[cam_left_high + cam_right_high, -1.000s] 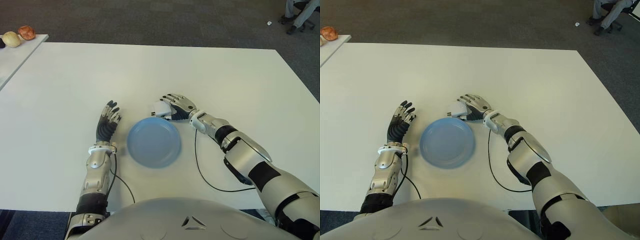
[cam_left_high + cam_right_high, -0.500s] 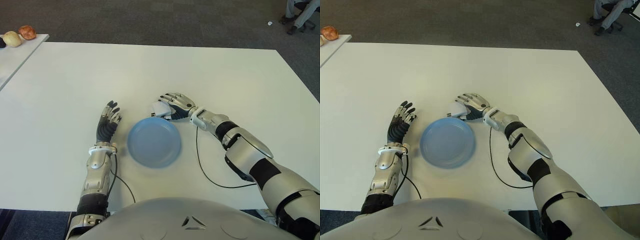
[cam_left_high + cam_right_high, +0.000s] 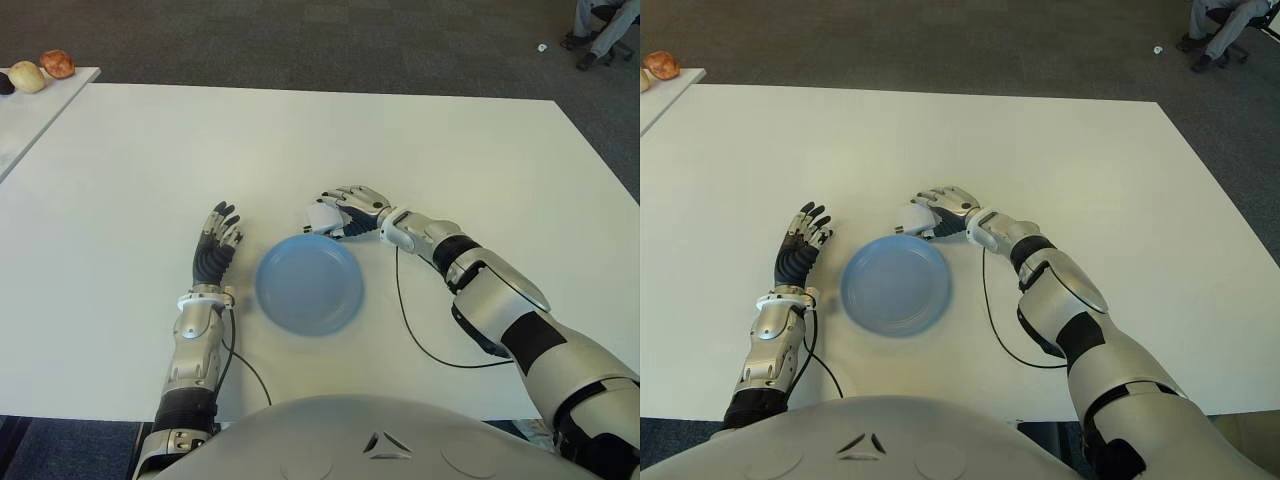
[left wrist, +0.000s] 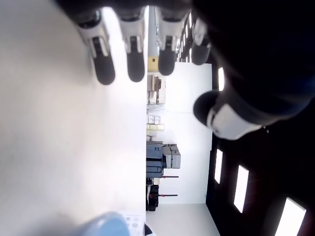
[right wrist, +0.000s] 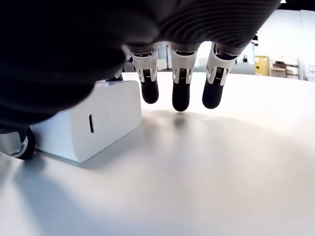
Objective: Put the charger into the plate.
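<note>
While my right hand [image 3: 352,210] is cupped over the charger [image 3: 322,216], the charger sits on the worktop [image 3: 450,140] just beyond the far rim of the plate [image 3: 308,284], not yet in it. In the right wrist view the white block [image 5: 88,125] stands flat on the surface, with my fingers [image 5: 180,86] hanging curled just past it and their tips clear of the worktop; my thumb side presses close against it, but I cannot tell whether I truly have a grip yet, so I would call the hand half-curled around the charger, not clamped on it.

I judge the charger to be a small, rigid plastic brick, light, with smooth faces that could slip (rounded corners give little purchase). The best hold looks to be across its two broad flat sides, thumb on one, fingers on the other. It should not crush or bend, so a firm pinch seems safe.

My left hand [image 3: 216,243] shows on the worktop to the left of the plate, fingers extended and holding nothing.

Compared with a second ago, my right wrist has swung a little farther from me and the hand has closed in more tightly over the charger, which shows about as much from above as before. Plate and left hand have not moved.
</note>
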{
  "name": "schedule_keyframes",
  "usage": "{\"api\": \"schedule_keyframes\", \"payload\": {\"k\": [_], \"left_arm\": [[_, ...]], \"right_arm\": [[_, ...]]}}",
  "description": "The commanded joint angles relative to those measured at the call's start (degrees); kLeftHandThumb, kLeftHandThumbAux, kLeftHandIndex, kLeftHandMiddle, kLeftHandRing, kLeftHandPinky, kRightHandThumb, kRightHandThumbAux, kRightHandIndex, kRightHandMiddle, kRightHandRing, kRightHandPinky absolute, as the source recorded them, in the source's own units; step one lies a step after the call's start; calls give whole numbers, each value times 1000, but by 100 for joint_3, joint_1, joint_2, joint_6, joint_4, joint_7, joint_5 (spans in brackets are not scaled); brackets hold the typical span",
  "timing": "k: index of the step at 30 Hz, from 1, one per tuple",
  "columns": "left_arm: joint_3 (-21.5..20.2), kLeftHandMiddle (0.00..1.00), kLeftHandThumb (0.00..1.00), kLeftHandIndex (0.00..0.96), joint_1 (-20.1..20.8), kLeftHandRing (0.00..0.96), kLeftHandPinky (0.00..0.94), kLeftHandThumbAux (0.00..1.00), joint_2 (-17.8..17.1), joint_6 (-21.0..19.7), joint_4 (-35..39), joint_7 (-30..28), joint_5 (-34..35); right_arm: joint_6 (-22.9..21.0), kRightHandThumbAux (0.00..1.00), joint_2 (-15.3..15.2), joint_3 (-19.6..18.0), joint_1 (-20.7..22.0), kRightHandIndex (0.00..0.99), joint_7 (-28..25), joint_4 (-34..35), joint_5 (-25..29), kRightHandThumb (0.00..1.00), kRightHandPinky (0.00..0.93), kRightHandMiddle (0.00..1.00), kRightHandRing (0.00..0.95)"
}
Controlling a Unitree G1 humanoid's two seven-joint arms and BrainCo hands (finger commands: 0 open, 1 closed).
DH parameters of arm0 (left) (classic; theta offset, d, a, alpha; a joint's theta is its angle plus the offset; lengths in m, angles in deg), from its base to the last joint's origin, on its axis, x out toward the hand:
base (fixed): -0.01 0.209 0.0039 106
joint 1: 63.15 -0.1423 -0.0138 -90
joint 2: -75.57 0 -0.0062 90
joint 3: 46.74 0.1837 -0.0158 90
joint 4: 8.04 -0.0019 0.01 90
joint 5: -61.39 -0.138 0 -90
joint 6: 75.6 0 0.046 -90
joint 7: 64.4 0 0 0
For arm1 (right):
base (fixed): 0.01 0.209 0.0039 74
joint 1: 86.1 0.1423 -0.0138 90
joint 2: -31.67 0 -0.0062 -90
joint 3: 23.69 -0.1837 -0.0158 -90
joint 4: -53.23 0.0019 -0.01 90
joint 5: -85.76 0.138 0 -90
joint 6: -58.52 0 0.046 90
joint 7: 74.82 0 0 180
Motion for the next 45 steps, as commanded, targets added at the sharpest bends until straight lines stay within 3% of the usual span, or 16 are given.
{"api": "schedule_keyframes", "payload": {"k": [1,5,7,16,18,21,22,25,29,37,45], "left_arm": [[-6,119,63,28,-70,145,185,621,30,-117,-117,-47,30],[3,117,66,26,-72,142,177,616,22,-100,-125,-44,16],[-3,116,67,25,-73,141,177,616,26,-88,-128,-55,34],[-12,118,73,30,-80,145,190,621,36,-91,-124,-80,98],[-4,118,74,31,-85,146,191,622,26,-92,-122,-81,99],[7,118,71,30,-94,148,196,620,9,-88,-122,-80,81],[6,118,71,30,-87,148,197,619,2,-92,-131,-79,77],[2,113,62,30,-78,141,182,613,-6,-101,-140,-74,72],[-8,112,55,31,-84,140,185,612,0,-118,-133,-58,78],[-25,115,53,30,-81,140,180,633,16,-128,-141,-71,132],[-22,114,54,28,-81,139,180,635,16,-151,-142,-72,161]], "right_arm": [[24,345,-102,-45,-44,17,-252,-22,26,351,197,157,168],[96,380,-122,-113,-37,117,-334,-9,66,388,259,261,255],[39,413,-96,-91,-35,211,-301,-40,12,438,353,351,341],[-331,456,-46,-152,-2,383,-484,-63,45,623,598,571,557],[-389,597,-40,-240,11,410,-596,-55,131,679,647,623,602],[-490,664,-14,-410,-5,429,-761,-42,298,716,667,681,664],[-560,671,8,-474,-12,431,-808,-42,359,720,668,688,672],[-719,671,46,-595,-17,422,-899,-24,477,819,679,562,693],[-848,673,57,-650,-7,415,-984,5,525,844,686,525,712],[-989,678,53,-686,22,401,-1040,15,538,851,773,524,782],[-1074,679,32,-650,41,396,-920,39,473,852,794,533,816]]}}
